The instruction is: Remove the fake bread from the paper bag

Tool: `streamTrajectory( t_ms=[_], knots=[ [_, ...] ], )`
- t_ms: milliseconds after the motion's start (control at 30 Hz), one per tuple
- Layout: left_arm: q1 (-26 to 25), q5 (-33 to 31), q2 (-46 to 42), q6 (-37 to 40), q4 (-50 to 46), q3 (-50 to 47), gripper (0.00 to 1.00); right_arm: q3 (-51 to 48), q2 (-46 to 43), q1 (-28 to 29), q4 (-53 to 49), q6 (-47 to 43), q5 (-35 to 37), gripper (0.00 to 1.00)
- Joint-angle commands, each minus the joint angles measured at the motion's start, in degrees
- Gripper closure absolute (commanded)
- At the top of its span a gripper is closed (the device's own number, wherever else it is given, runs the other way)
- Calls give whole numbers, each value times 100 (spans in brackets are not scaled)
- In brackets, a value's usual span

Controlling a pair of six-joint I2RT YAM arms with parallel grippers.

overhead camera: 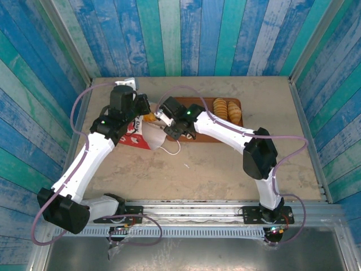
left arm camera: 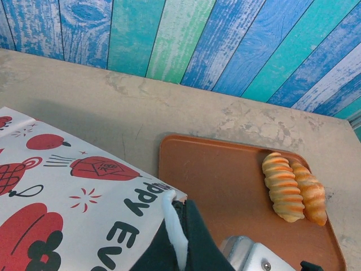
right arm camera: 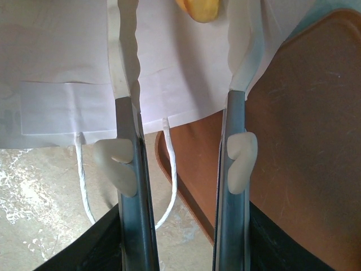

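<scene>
Golden fake bread point(right arm camera: 198, 8) just beyond right jaws, half open, empty, left jaws pinching paper bag point(left arm camera: 67, 209)

A pale beige, mottled surface point(overhead camera: 225, 169) is enclosed by blue and green painted boards point(overhead camera: 197, 34). A flat brown tray point(left arm camera: 220, 180) is set on it toward the far side. At the tray's left end the paper bag point(left arm camera: 67, 203) is laid on its side, one corner overlapping the tray's edge. A thin white loop handle point(right arm camera: 171, 164) is trailed onto the surface.
</scene>
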Motion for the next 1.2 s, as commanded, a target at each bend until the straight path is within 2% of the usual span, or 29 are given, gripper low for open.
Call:
streamTrajectory(
  t_ms=[0,1167],
  knots=[
    [-19,38,-185,-67,227,-54,100,170,74,39,-17,94,56,52],
    [-19,-4,-286,-34,201,-71,100,126,258,37,361,402,-339,51]
  ],
)
